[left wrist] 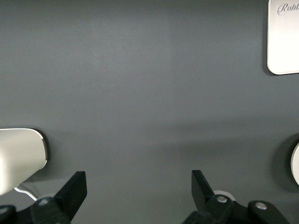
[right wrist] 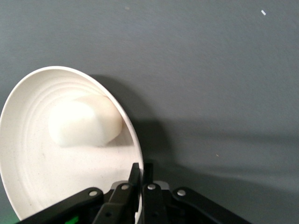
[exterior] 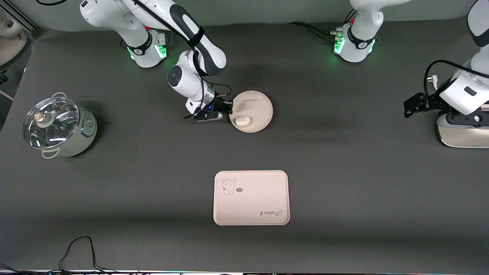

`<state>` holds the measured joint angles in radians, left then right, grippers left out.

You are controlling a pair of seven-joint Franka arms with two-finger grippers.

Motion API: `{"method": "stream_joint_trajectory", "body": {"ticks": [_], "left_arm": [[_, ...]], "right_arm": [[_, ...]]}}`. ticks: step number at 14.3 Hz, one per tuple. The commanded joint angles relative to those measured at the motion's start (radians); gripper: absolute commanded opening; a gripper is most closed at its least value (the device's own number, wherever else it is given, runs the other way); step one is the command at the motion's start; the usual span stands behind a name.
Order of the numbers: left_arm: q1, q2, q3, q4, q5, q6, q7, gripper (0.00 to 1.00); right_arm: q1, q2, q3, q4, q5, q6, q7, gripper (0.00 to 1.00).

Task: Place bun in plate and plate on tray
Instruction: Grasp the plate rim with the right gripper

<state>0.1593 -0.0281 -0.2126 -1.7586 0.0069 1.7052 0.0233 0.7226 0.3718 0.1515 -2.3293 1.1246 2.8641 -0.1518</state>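
Observation:
The round cream plate (exterior: 256, 104) lies on the dark mat at the middle of the table, farther from the front camera than the tray. The off-white bun (exterior: 242, 121) lies in it near the rim. My right gripper (exterior: 230, 109) is shut on the plate's rim at the side toward the right arm's end. The right wrist view shows one finger inside and one outside the rim (right wrist: 141, 170), with the plate (right wrist: 28, 163) and bun (right wrist: 84, 121) close by. The rabbit tray (exterior: 251, 197) lies empty nearer the camera. My left gripper (exterior: 410, 106) waits open and empty at the left arm's end (left wrist: 138, 179).
A pot with a glass lid (exterior: 57, 128) stands at the right arm's end. A beige appliance (exterior: 464, 133) sits under the left arm, and also shows in the left wrist view (left wrist: 18, 156). A black cable (exterior: 76, 248) loops at the table's front edge.

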Motion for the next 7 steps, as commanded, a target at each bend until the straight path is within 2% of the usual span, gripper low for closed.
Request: {"method": "stream_joint_trajectory", "body": {"ticks": [1, 3, 7], "left_arm": [[-0.014, 0.017, 0.007, 0.030, 0.008, -0.006, -0.003, 1.00], [-0.017, 0.020, 0.006, 0.037, 0.008, -0.009, -0.005, 1.00], [-0.021, 0.020, 0.004, 0.037, 0.010, -0.007, -0.005, 1.00]], "right_arm": [[-0.023, -0.065, -0.003, -0.004, -0.070, -0.011, -0.038, 0.00], [-0.029, -0.118, -0.012, -0.002, -0.121, -0.067, -0.038, 0.00], [-0.100, -0.244, -0.042, 0.008, -0.351, -0.255, -0.032, 0.00]]}}
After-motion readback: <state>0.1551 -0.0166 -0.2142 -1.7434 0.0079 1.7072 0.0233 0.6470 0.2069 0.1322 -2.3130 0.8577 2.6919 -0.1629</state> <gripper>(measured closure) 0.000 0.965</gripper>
